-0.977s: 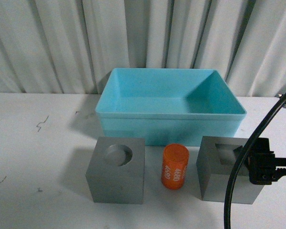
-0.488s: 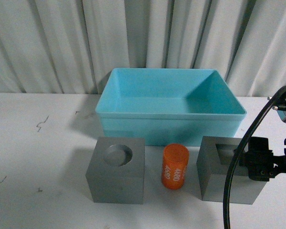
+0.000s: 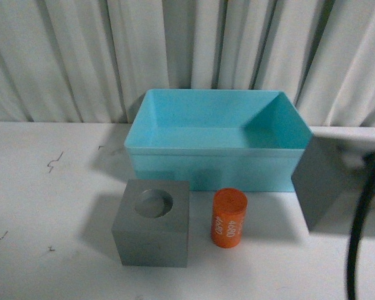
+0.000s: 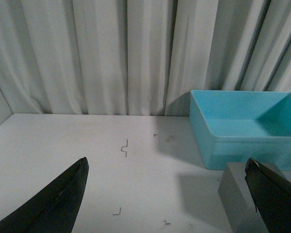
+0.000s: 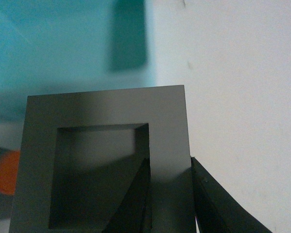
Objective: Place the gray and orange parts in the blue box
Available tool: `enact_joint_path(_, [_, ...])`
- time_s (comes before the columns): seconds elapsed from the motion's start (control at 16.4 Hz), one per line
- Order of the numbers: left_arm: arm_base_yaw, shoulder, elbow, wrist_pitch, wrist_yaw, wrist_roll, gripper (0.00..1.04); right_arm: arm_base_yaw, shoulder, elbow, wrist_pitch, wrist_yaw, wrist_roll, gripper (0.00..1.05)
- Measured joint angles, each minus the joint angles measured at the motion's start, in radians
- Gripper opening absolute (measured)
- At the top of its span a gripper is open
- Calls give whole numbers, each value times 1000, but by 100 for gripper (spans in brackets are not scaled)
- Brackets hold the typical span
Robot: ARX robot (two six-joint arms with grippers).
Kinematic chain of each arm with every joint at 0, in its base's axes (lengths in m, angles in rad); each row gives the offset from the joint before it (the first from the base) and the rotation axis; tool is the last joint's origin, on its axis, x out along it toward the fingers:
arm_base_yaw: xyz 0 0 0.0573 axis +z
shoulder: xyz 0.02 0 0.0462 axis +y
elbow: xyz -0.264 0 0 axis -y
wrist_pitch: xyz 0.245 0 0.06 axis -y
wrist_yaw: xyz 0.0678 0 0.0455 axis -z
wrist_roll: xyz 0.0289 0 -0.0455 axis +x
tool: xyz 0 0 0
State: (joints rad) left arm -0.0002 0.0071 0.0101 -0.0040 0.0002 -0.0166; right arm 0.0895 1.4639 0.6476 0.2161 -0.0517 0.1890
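Note:
The blue box (image 3: 212, 152) stands at the back middle of the table. In front of it sit the gray cube with the round recess (image 3: 152, 222) and the orange cylinder (image 3: 229, 218). My right gripper (image 5: 169, 199) is shut on one wall of the gray cube with the square recess (image 5: 87, 111), one finger inside the recess and one outside. This cube (image 3: 319, 181) hangs tilted above the table by the box's front right corner. The box (image 5: 48, 43) and the cylinder (image 5: 7, 172) show blurred beneath it. My left gripper (image 4: 167, 201) is open and empty, left of the round-recess cube (image 4: 240, 194).
A white curtain hangs behind the white table (image 3: 50, 200). A black cable (image 3: 362, 219) of the right arm crosses the front right. Small dark marks (image 4: 125, 147) dot the tabletop to the left of the box (image 4: 247, 145).
My right gripper has lifted the square-recess cube off the table, up and to the right, and tilted it. The other cube, the cylinder and the box have not moved.

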Motion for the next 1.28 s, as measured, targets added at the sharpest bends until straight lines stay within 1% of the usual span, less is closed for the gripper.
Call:
enact_joint_path(0.06, [0, 0, 0, 0, 0, 0, 98, -6, -66, 70, -5, -23, -3, 19])
enact_joint_path(0.12, [0, 0, 0, 0, 0, 0, 98, -7, -77, 172, 48, -36, -4, 19])
enact_joint_path(0.24, [0, 0, 0, 0, 0, 0, 98, 3, 10, 311, 157, -65, -9, 19])
enact_joint_path(0.37, [0, 0, 0, 0, 0, 0, 98, 56, 241, 465, 135, -45, 2, 19])
enact_joint_path(0.49, [0, 0, 0, 0, 0, 0, 98, 87, 387, 557, 101, -19, 17, 19])
enact_joint_path(0.61, [0, 0, 0, 0, 0, 0, 98, 100, 478, 616, 66, 5, 34, 18])
enact_joint_path(0.73, [0, 0, 0, 0, 0, 0, 98, 101, 555, 658, 12, 69, 59, 18])
enact_joint_path(0.79, [0, 0, 0, 0, 0, 0, 98, 101, 567, 660, 12, 84, 63, 18])
enact_joint_path(1.28, [0, 0, 0, 0, 0, 0, 98, 94, 623, 687, -34, 142, 85, 18])
